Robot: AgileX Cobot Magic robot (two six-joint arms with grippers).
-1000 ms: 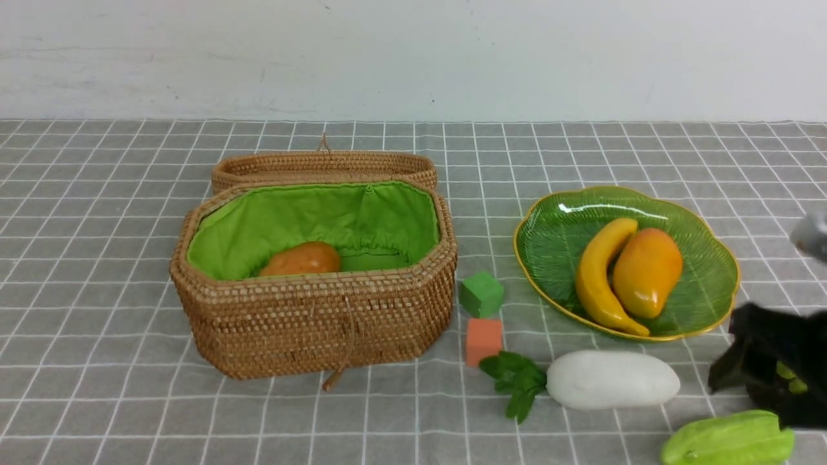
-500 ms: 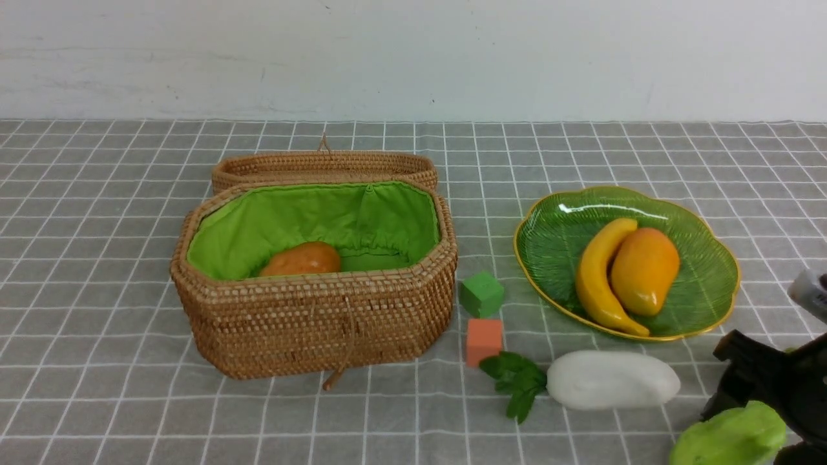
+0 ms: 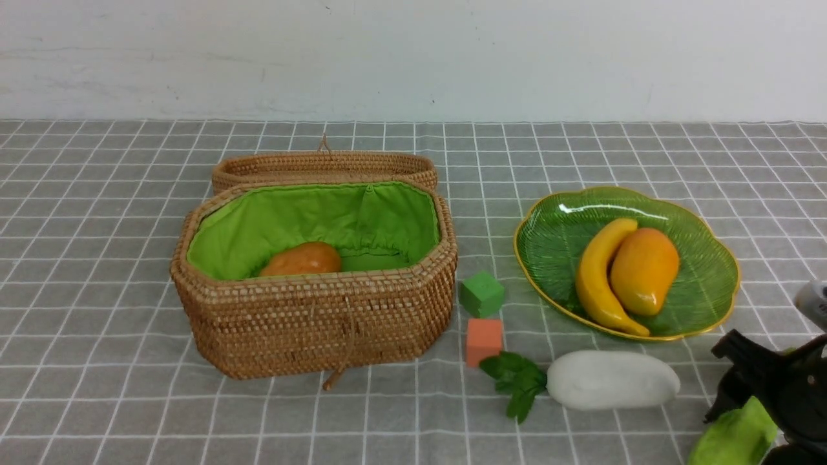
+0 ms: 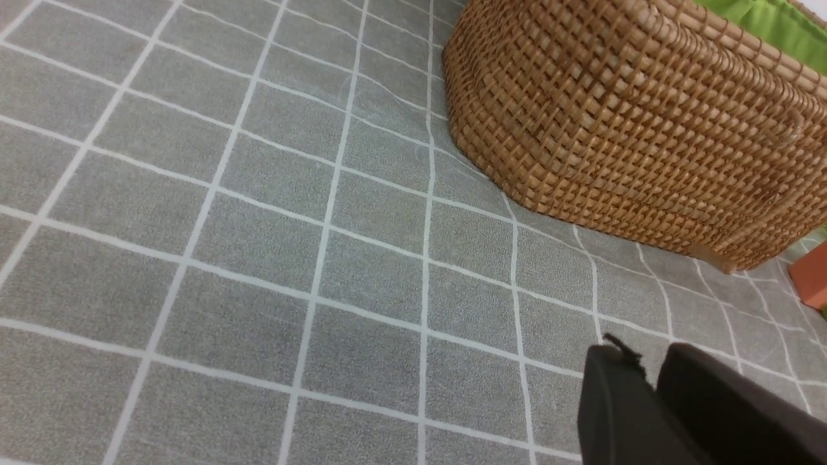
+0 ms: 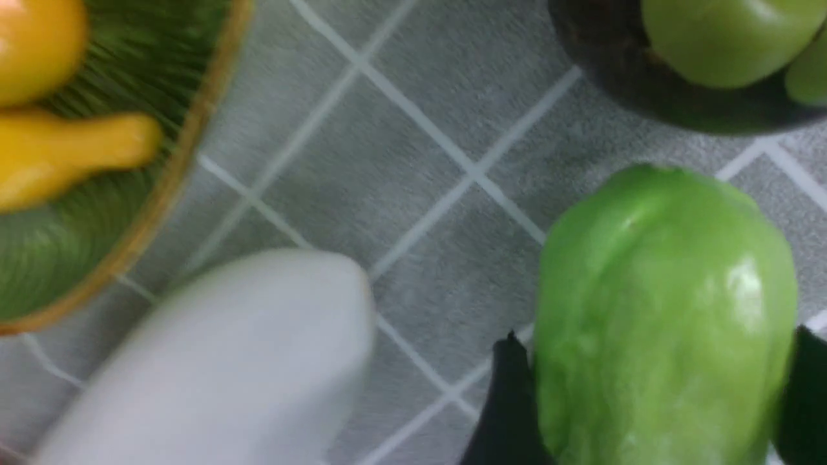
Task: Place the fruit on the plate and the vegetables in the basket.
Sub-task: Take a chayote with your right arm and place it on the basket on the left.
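My right gripper (image 3: 753,413) at the front right corner has its jaws on both sides of the ridged light-green cucumber (image 3: 736,439), closing on it; the right wrist view shows the gripper (image 5: 656,339) round the cucumber (image 5: 665,310). The dark mangosteen (image 5: 711,45) with its green cap lies just beyond. The white radish (image 3: 610,380) lies left of the gripper. The banana (image 3: 597,278) and mango (image 3: 645,271) lie on the green plate (image 3: 555,219). The potato (image 3: 301,259) is in the open basket (image 3: 310,323). My left gripper (image 4: 652,361) is slightly open and empty above the cloth near the basket (image 4: 633,110). No eggplant shows.
The wicker lid (image 3: 323,166) lies behind the basket. A green cube (image 3: 481,294) and an orange cube (image 3: 483,340) sit between the basket and the plate, next to the radish's leaves (image 3: 517,381). A white wall stands at the back.
My right gripper has come down and forward onto the cucumber. The cucumber has turned from lying sideways to pointing end-on between the jaws. The left arm's view has no earlier frame.
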